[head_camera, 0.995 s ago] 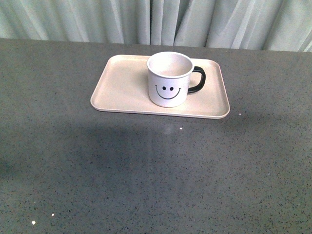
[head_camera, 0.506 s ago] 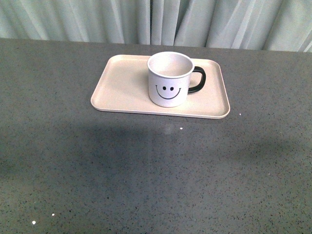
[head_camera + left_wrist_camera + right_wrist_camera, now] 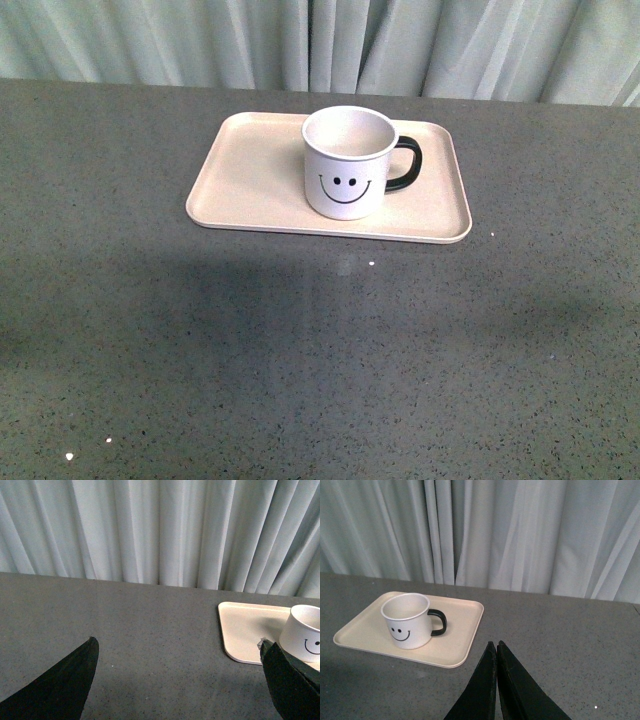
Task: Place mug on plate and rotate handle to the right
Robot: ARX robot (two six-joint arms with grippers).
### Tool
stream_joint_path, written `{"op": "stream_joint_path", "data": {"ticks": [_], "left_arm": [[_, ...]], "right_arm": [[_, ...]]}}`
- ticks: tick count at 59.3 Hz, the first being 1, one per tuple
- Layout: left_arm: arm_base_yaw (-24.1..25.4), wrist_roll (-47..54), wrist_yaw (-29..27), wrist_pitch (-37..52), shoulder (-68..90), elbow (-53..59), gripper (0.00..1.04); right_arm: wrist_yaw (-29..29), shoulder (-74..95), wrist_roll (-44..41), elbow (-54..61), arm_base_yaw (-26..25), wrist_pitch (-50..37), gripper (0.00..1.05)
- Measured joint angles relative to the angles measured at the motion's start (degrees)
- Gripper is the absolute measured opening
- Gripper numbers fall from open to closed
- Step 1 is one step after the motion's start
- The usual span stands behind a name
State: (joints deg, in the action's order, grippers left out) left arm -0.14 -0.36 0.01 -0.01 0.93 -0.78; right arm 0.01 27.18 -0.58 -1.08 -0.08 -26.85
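We see the mug (image 3: 346,162) standing upright on the plate (image 3: 250,175), right of the plate's middle, its smiley face toward us and its handle (image 3: 406,163) pointing to our right. The handle reaches toward the plate's right rim but stays inside it; more bare plate lies to the mug's left than to its right.

Our left gripper (image 3: 177,680) has its fingers (image 3: 60,685) spread wide apart with nothing between them; the mug and the plate's near left corner sit beside its right finger, ahead of the tips and apart from them. Our right gripper (image 3: 496,652) has its two fingers pressed together, holding nothing; the mug and plate lie ahead and to the left of its tips, well apart.

The plate rests on a grey speckled table (image 3: 320,350), with open tabletop on every side of it. A pale curtain (image 3: 320,45) hangs beyond the far table edge.
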Motion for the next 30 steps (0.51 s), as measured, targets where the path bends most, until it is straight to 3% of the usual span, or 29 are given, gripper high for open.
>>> {"op": "stream_joint_path", "data": {"ticks": [30], "left_arm": [[0.0, 0.0, 0.0, 0.0, 0.0, 0.0, 0.95]], "right_arm": [[-0.02, -12.07, -0.02, 0.0, 0.0, 11.69, 0.02]]}}
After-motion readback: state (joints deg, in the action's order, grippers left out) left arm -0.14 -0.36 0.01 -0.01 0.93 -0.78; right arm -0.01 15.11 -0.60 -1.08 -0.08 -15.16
